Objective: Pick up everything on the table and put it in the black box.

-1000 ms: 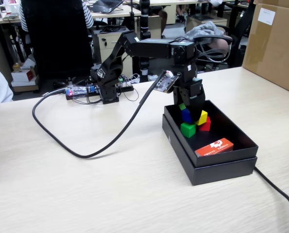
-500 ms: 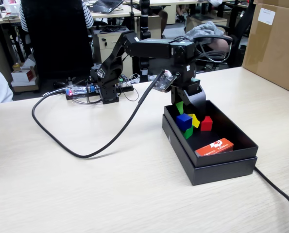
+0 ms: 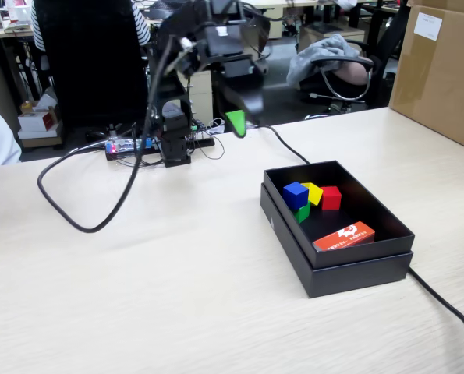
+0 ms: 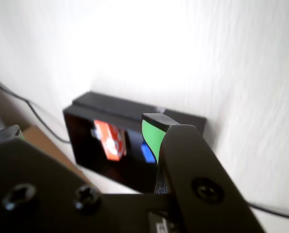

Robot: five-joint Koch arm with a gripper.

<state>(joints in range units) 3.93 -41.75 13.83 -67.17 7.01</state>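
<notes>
- Where half a second ago the arm reached down over the matte black shallow cardboard box (image 3: 337, 257), it has now swung up and back toward its base, and the gripper (image 3: 239, 117) hangs high above the pale wood-grain table (image 3: 177, 296), well clear of the box.
- Both jaws show wide apart in the wrist view, so the gripper is open; nothing is seen in it.
- The thick black cable (image 3: 83, 210) has shifted with the arm and now loops across the table left of the box in the fixed view.
- Inside the box nothing has moved: the small blue cube (image 3: 295, 195) sits at the back, touching the small yellow cube (image 3: 313, 192); the small red cube (image 3: 331, 197) is just beside the yellow one; the small green cube (image 3: 302, 213) peeks out below the blue.
- The flat orange-red packet with a white mark (image 3: 344, 235) lies near the front wall, apart from the cubes.
- The wrist view is blurred: box (image 4: 86, 121), packet (image 4: 109, 141) and blue cube (image 4: 147, 153) show.
- Open tabletop lies all round the box; the big brown cardboard carton (image 3: 438, 70) stands far right, well apart.
</notes>
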